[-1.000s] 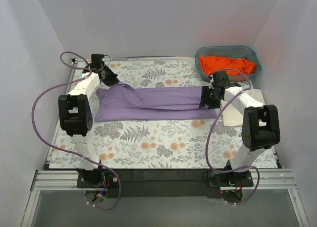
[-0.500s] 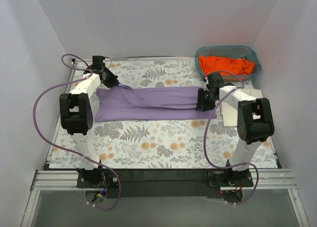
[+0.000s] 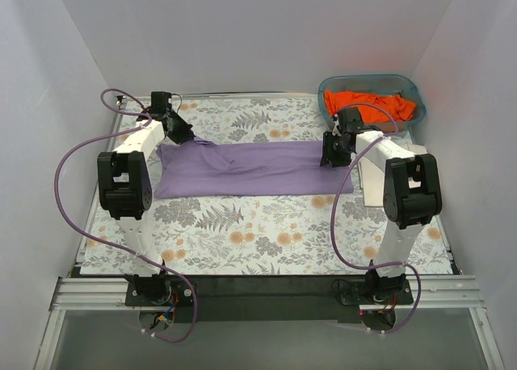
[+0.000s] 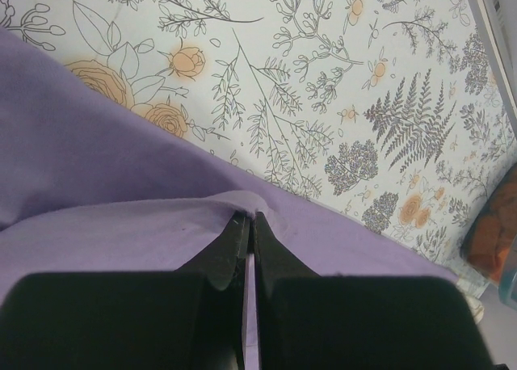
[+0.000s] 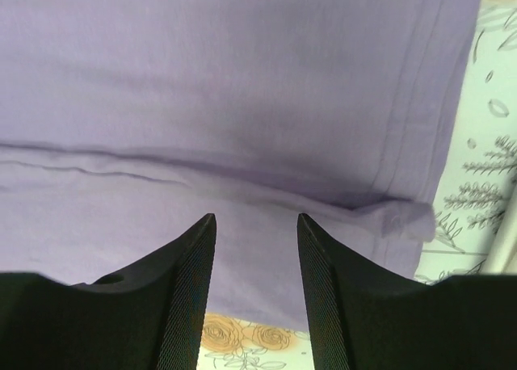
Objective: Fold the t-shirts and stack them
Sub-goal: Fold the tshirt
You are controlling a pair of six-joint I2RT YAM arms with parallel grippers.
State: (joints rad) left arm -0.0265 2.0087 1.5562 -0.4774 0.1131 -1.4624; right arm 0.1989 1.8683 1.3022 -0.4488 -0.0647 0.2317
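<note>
The lavender t-shirt (image 3: pixel 250 168) lies as a long band across the floral cloth. At its far left corner my left gripper (image 3: pixel 184 136) is shut on a pinch of the purple fabric, and the wrist view shows the cloth caught between the closed tips (image 4: pixel 246 219). My right gripper (image 3: pixel 328 155) hovers over the shirt's far right end near the hem (image 5: pixel 412 144). It is open (image 5: pixel 256 220) with nothing between its fingers. The orange t-shirt (image 3: pixel 370 105) sits crumpled in the basket. The cream folded t-shirt (image 3: pixel 373 184) lies at the right, partly under the right arm.
The teal basket (image 3: pixel 323 88) stands at the back right corner. The floral tablecloth (image 3: pixel 242 224) covers the table. White walls close in on both sides and the back. Purple cables loop from both arms.
My right gripper has moved slightly toward the far edge and its jaws have narrowed a little. The shirt's right half now lies flatter. The left gripper has stayed put.
</note>
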